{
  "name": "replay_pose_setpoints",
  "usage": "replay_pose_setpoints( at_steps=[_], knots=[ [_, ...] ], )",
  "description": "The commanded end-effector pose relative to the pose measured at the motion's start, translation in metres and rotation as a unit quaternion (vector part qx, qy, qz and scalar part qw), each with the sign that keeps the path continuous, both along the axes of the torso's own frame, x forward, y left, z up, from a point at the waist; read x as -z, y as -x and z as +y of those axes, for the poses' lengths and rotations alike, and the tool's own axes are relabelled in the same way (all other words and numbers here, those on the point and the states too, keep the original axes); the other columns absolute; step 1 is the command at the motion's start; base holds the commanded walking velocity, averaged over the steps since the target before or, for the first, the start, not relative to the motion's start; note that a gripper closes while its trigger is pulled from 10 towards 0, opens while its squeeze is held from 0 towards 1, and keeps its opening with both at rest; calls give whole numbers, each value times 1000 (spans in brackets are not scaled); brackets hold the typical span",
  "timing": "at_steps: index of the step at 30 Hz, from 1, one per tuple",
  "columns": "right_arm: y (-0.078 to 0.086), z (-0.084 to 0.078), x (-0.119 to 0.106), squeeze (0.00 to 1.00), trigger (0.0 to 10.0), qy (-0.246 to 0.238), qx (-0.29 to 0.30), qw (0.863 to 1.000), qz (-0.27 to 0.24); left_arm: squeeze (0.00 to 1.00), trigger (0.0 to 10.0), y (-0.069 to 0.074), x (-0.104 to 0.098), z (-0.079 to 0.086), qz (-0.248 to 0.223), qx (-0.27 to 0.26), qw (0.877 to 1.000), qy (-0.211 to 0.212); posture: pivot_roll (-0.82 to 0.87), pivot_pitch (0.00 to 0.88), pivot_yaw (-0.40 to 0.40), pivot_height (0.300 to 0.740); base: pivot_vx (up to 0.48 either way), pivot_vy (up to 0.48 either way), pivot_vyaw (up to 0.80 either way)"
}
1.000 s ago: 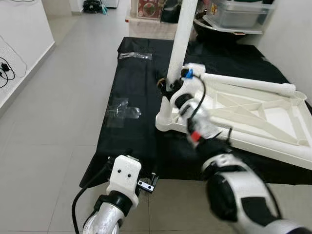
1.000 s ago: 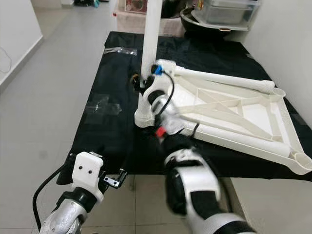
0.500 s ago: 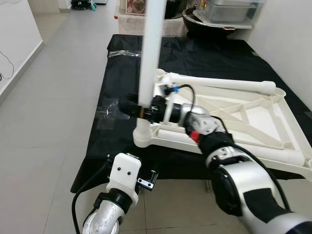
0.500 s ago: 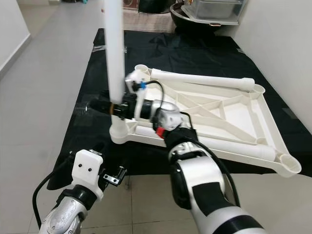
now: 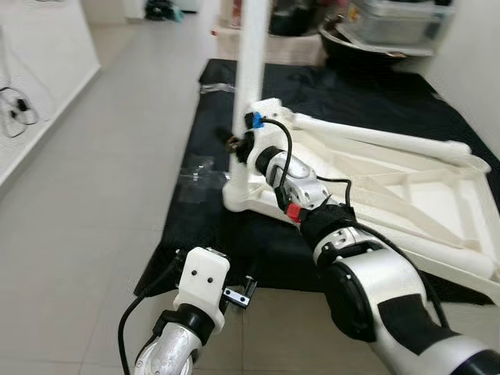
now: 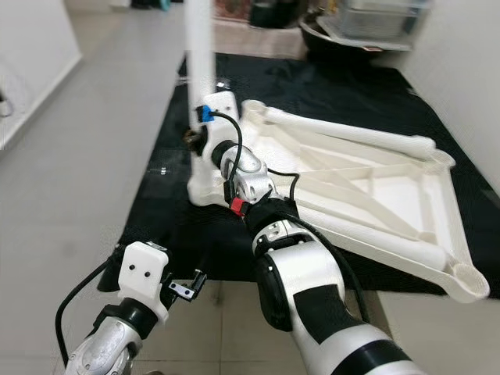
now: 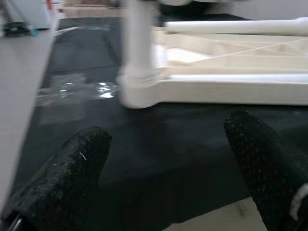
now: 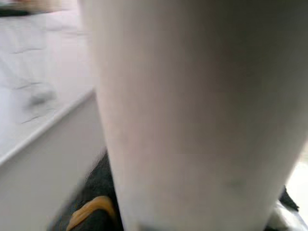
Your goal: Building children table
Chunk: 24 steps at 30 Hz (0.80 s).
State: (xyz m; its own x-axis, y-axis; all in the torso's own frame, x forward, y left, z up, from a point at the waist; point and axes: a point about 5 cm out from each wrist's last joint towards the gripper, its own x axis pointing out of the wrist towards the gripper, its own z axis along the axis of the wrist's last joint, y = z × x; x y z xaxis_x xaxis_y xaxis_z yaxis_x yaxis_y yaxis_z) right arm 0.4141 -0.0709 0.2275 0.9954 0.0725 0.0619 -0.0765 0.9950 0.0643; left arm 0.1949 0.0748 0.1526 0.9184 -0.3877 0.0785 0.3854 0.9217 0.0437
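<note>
The right gripper (image 5: pixel 237 142) reaches forward to the upright white table leg (image 5: pixel 251 55) and meets it low on its shaft, just above the corner socket; the right wrist view looks straight at the white tube at very close range, so the fingers appear to be clasped around it, though the fingertips themselves are hidden behind the wrist and the leg. The leg stands vertical in the near left corner socket of the white tabletop (image 5: pixel 406 203), which lies upside down with its ribbed underside facing up. A second white leg (image 5: pixel 375 137) lies along the far edge of the tabletop, resting on its frame. The tabletop sits on a black cloth (image 5: pixel 211 211) spread over a raised table, and its near right corner socket (image 6: pixel 467 281) is open. On the cloth just left of the standing leg lie strips of clear tape, and another clear strip (image 5: pixel 217 87) lies near the cloth's far left edge. The left gripper (image 7: pixel 168 163) hangs low near the cloth's near edge, well apart from the tabletop, its two black fingers (image 7: pixel 72 168) spread wide with nothing between them. A white wall (image 5: pixel 39 86) runs along the left, with dark cables against it.
</note>
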Motion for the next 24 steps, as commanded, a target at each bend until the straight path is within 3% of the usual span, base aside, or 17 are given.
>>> replay_pose_setpoints(
  at_steps=[1,3,6,7,8,9,10,11,12,16,17,19,21,22,24],
  knots=[
    [2,-29,21,0,0,-10,121,992,42,0,10000,0,4,-1,13,1,1000,0,107,105,-107,740,0,0,0],
    [5,-28,21,0,0,-34,159,986,40,0,10000,0,4,-1,12,1,1000,0,108,106,-105,740,0,0,0],
    [9,-9,23,0,0,-58,149,986,43,0,10000,0,4,-1,11,2,1000,-1,105,105,-103,740,0,0,0],
    [10,-2,23,0,5961,-71,133,988,38,0,10000,0,4,-1,11,2,1000,-1,105,105,-103,740,0,0,0],
    [10,-2,23,0,5961,-71,133,988,38,0,10000,0,4,-1,11,2,1000,-1,105,105,-103,740,0,0,0],
    [11,3,22,0,10000,-88,114,989,28,0,10000,0,4,-1,11,2,1000,-1,104,104,-103,740,0,0,0],
    [12,7,21,820,10000,-99,93,991,18,0,10000,0,4,-1,11,2,1000,-1,108,104,-106,740,0,0,0],
    [12,7,21,820,10000,-99,93,991,18,0,10000,0,4,-1,11,2,1000,-1,108,104,-106,740,0,0,0],
    [12,10,17,1000,10000,-101,69,992,-4,0,10000,0,4,-1,11,1,1000,0,105,104,-107,740,0,0,0],
    [13,9,15,1000,10000,-100,66,993,-12,0,10000,0,4,-1,11,1,1000,1,104,103,-106,740,0,0,0],
    [12,7,12,0,10000,-102,43,994,-25,0,10000,0,4,-1,11,1,1000,1,102,101,-106,740,0,0,0],
    [12,4,10,0,10000,-100,19,994,-36,0,10000,1,4,-1,12,1,1000,1,102,99,-105,740,0,0,0],
    [10,0,5,0,10000,-104,-76,990,-58,0,10000,1,4,-2,13,2,1000,2,101,94,-103,740,0,0,0],
    [10,0,5,0,10000,-104,-76,990,-58,0,10000,1,4,-2,13,2,1000,2,101,94,-103,740,0,0,0],
    [12,2,2,0,10000,-137,-224,963,-57,0,10000,2,4,-2,13,2,1000,3,102,90,-104,740,0,0,0]
  ],
)
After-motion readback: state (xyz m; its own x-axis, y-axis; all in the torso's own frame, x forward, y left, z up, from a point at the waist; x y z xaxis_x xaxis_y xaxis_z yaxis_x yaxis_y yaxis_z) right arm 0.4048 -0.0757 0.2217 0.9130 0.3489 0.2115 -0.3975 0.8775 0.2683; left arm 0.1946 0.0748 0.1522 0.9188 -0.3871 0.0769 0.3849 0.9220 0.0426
